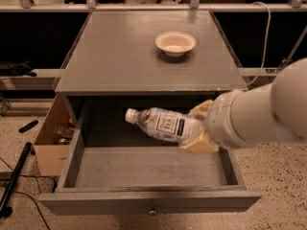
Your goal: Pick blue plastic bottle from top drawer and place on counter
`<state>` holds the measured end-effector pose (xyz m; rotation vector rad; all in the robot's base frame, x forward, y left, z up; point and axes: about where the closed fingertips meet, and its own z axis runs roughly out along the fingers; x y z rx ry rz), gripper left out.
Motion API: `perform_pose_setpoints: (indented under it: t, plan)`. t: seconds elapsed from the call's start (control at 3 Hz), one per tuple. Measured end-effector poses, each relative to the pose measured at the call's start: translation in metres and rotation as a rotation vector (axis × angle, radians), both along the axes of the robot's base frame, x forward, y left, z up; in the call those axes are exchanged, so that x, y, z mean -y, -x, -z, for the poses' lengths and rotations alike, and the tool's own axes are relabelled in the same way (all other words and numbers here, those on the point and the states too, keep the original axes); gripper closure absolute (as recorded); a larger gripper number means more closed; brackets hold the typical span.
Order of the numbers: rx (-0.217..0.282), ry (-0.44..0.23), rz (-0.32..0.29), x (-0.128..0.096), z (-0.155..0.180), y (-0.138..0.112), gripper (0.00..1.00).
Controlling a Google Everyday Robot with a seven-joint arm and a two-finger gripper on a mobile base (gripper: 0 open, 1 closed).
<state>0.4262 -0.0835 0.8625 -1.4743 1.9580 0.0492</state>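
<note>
The blue plastic bottle, clear with a white cap and a pale label with a dark square, hangs in the air above the open top drawer, lying nearly level with its cap to the left. My gripper is shut on its base end, its cream fingers above and below the bottle. The white arm comes in from the right. The bottle is just below the front edge of the grey counter. The drawer's grey floor is bare, its small knob at the front.
A cream bowl sits on the counter at the back right. A cardboard box with small items stands on the speckled floor left of the cabinet. A black rod and cable lie at the far left. A metal rail runs behind the cabinet.
</note>
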Motion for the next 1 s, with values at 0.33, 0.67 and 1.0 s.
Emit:
perform_pose_setpoints:
  t: [0.33,0.67,1.0]
  plan:
    - [0.031,0.007,-0.008,0.0,-0.025,0.0,1.0]
    - [0.034,0.01,-0.01,-0.001,-0.026,-0.001,1.0]
    - [0.076,0.056,-0.033,-0.003,-0.038,-0.022,1.0]
